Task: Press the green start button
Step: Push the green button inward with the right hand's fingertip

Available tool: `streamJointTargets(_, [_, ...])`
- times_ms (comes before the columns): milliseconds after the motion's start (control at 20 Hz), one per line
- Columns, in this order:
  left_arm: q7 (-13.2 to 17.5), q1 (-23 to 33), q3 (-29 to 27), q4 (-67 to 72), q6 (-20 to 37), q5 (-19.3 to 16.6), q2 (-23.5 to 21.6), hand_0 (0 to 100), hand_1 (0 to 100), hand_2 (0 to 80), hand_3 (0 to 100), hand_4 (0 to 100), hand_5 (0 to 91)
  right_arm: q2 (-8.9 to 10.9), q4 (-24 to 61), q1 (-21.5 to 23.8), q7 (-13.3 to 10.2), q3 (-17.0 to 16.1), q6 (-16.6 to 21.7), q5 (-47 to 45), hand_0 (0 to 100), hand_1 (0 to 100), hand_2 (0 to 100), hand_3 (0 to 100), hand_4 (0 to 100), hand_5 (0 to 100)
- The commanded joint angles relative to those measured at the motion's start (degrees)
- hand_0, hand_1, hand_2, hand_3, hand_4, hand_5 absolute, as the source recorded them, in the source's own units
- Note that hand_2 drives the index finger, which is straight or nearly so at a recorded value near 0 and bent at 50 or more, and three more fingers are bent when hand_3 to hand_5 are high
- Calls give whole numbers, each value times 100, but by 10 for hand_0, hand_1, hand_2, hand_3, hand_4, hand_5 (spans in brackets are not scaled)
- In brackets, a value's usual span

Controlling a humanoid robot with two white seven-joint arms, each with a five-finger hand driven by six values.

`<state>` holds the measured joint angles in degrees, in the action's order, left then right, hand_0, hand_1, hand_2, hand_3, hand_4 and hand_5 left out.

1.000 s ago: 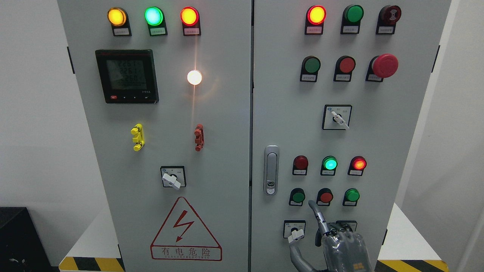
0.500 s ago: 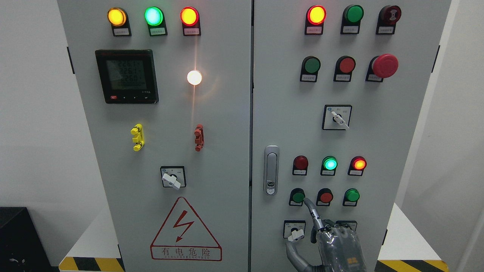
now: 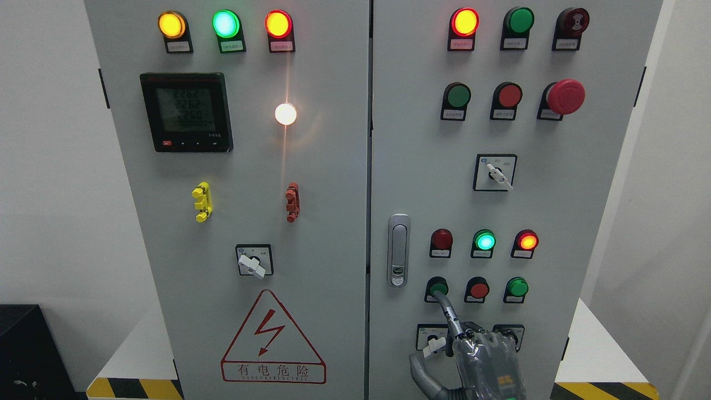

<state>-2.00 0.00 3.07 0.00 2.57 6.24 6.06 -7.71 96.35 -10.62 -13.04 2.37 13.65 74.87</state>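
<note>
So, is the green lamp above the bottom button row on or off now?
On. The green lamp glows bright, unlike the dark red lamp left of it.

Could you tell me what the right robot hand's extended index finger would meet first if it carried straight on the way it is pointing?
Most likely the green button at the left of the lower button row: the right robot hand points its fingertip at that button's lower edge. Whether they touch is unclear.

My view is bright, even and sharp; the white lamp (image 3: 285,114) flares, streaking glare down the cabinet (image 3: 311,222).
</note>
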Motion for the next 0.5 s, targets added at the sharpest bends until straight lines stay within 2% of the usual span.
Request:
streamJointTargets(0, [-2,-132,0,-158,-2,0,0,120,556,0,0,0,0,-2,-90,-19,-23,80,-29,1,361,320,0,810,821,963])
streamJointTargets(450, [-2,-132,0,-158,-2,0,0,120,556,0,0,0,0,-2,-117,-54,-14,18,-90,1,363,323,0,815,818,961])
